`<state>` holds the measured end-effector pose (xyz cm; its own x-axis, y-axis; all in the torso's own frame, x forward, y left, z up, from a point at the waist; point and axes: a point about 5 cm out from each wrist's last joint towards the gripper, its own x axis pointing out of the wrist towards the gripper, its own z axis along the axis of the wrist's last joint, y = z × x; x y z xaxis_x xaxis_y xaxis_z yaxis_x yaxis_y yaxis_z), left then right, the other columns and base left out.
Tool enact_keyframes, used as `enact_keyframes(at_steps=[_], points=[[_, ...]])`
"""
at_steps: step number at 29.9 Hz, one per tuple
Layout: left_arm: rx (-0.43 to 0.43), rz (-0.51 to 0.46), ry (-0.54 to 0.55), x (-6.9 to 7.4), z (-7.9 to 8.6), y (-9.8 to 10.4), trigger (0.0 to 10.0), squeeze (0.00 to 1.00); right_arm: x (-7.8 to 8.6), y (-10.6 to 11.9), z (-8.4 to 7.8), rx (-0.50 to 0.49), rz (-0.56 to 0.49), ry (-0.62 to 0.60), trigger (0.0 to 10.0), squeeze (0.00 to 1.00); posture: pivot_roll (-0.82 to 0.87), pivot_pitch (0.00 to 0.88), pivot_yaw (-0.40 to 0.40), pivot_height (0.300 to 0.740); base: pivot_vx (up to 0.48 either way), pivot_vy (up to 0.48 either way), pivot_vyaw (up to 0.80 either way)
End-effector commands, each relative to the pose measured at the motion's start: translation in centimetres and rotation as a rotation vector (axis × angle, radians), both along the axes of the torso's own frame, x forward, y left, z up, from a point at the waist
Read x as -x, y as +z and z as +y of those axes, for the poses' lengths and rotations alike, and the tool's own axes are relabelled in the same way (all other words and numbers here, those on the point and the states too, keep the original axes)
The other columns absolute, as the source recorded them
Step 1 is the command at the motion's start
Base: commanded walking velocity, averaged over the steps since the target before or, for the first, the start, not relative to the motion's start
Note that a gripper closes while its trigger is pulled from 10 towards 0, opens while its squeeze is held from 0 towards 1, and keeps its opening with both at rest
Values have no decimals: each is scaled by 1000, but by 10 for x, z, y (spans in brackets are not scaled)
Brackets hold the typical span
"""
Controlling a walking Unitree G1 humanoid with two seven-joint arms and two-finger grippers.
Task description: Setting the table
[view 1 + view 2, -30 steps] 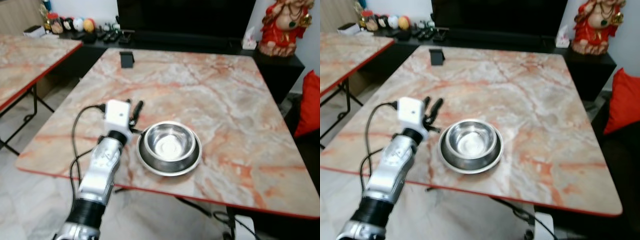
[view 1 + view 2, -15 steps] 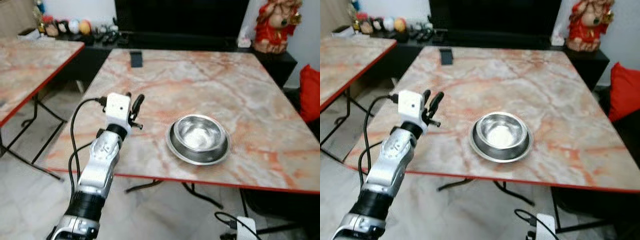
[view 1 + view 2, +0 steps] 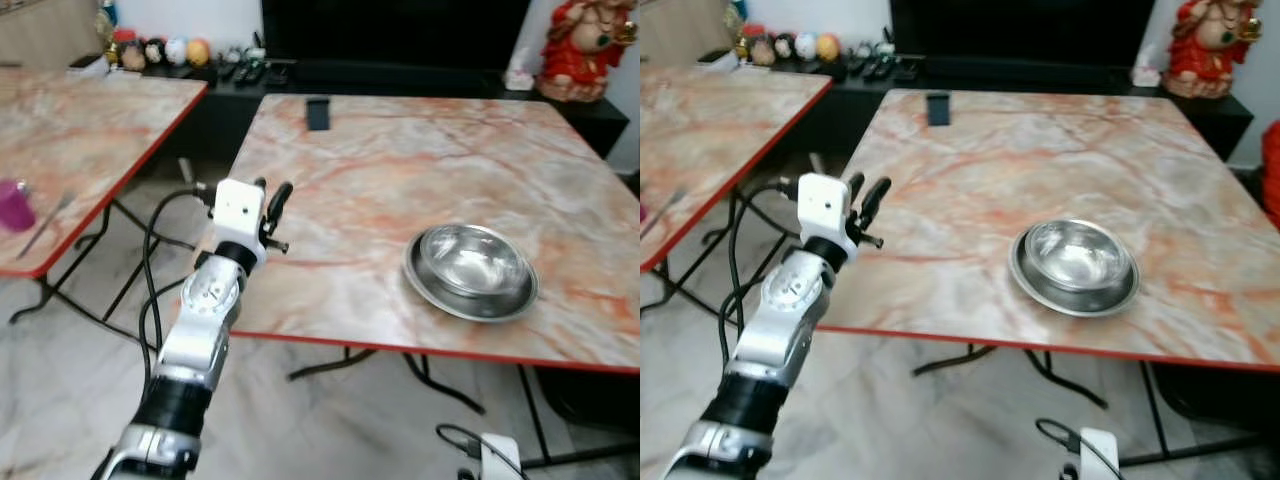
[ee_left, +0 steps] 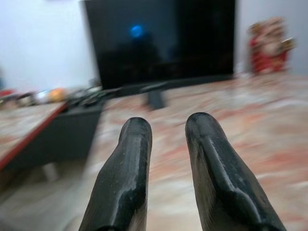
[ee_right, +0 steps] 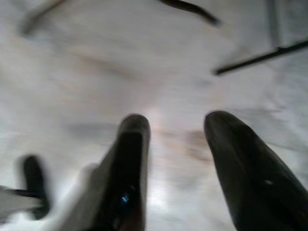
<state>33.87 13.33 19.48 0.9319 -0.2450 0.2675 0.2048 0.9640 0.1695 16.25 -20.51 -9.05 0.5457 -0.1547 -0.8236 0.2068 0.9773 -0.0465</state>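
Where the head views cover both tables, items run: pink cup (image 3: 14,205) on the side table (image 3: 90,120); left gripper (image 3: 268,200), fingers slightly parted, empty, beside the main table's (image 3: 400,170) edge; bowl (image 3: 472,268) near its front-right. Right gripper (image 5: 175,144), parted, over blurred floor (image 5: 96,48).

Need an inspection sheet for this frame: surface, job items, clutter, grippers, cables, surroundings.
Surface: marble table with red edge, mostly bare.
Job's things: steel bowl nested in a steel plate, near the table's front edge.
Clutter: small black object at the far edge.
Grippers: left gripper open, empty, raised at the table's left edge; right gripper open, empty, pointing at the floor.
Cables: black cable looped along the left arm; another on the right gripper.
Surroundings: second table on the left with a pink cup; TV; red figurine.
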Motion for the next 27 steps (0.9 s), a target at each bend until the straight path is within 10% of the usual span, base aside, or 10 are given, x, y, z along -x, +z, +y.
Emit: enact_keyframes(at_steps=[1,27], points=[[10,-12,-25,0,-7,5,10000,0,6,-2,-5,9,16,-24,10000,0,64,0,-9,711,0,390,0],[25,22,-51,-3,-11,-6,10000,0,12,-6,4,-17,23,-106,10000,0,22,0,31,711,0,393,0]])
